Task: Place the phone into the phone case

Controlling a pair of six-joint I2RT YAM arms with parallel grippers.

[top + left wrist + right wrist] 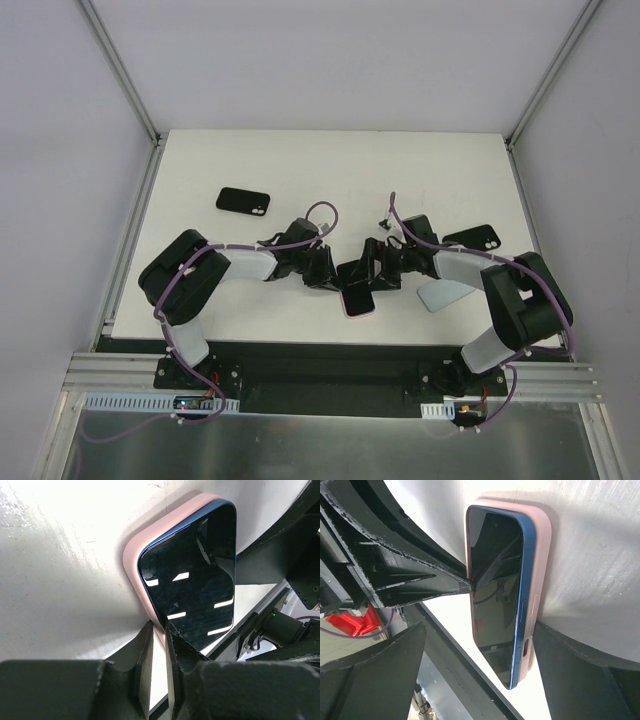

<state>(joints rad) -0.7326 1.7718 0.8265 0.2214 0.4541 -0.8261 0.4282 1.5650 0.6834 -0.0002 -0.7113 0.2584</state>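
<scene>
The blue-edged phone (357,301) lies screen up in the pink phone case (131,560) near the table's front edge. In the right wrist view the phone's (495,580) blue side stands proud of the case wall (540,555). My left gripper (335,278) is nearly shut, its jaws pinching the case's rim (159,630), with one finger on the screen (195,580). My right gripper (372,272) is open and straddles the phone (479,627). Its right finger (580,670) touches the case's side.
A black phone (243,202) lies at the back left. Another black phone (472,237) lies at the right, beside the right arm. A pale flat piece (440,296) lies under the right forearm. The table's front edge (330,345) is just below the pink case.
</scene>
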